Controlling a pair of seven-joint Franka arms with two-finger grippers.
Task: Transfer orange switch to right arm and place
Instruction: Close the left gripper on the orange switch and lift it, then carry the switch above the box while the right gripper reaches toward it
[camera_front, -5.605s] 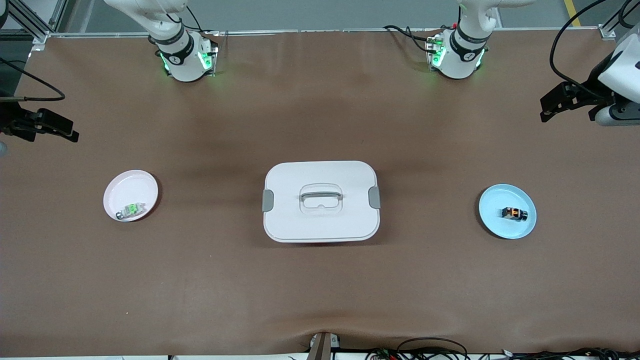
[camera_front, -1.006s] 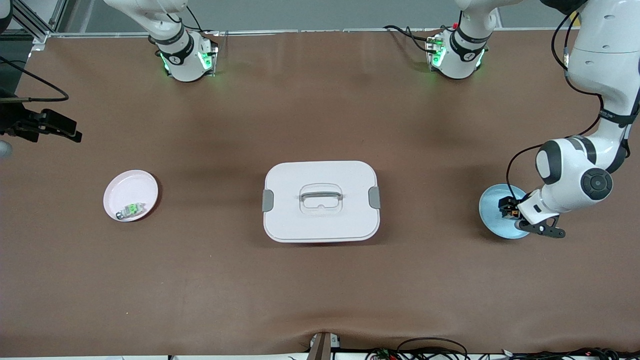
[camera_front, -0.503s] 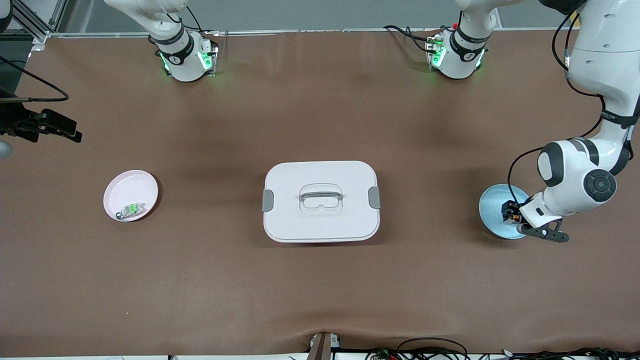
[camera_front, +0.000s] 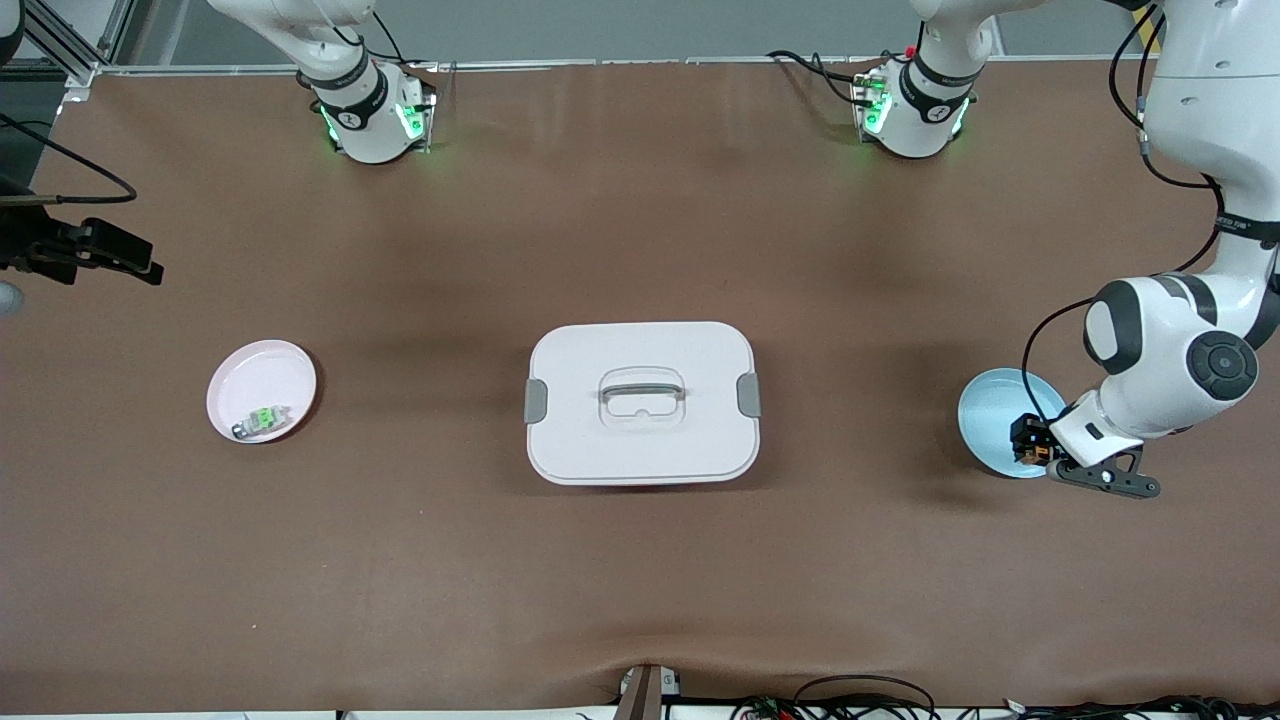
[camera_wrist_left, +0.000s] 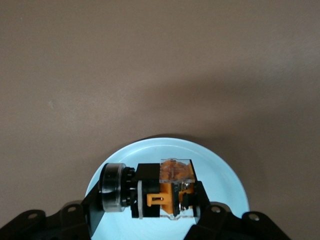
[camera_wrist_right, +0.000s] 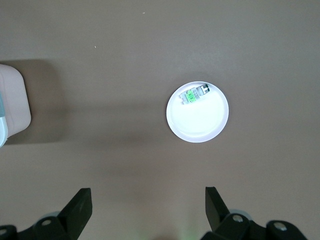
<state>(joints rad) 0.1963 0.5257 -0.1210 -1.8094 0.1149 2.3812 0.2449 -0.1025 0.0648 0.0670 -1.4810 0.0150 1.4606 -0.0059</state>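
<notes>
1. Front view: at the right edge of the frame, the left gripper (camera_front: 1037, 447) is clamped on the orange switch (camera_front: 1031, 442), over the lower right rim of the blue plate (camera_front: 990, 412). I think the switch is lifted, but here this is hard to judge. The white lidded box (camera_front: 641, 402) is at the centre, the pink plate (camera_front: 261, 390) at the left. The right gripper (camera_front: 100, 255) waits at the left edge.

2. Left wrist view: both fingers (camera_wrist_left: 202, 196) press the orange switch (camera_wrist_left: 162, 196) above the blue plate (camera_wrist_left: 220, 175).

3. Right wrist view: the right gripper (camera_wrist_right: 147, 205) stands wide apart and holds nothing; the pink plate (camera_wrist_right: 197, 125) with the green switch (camera_wrist_right: 192, 94) lies below it.
</notes>
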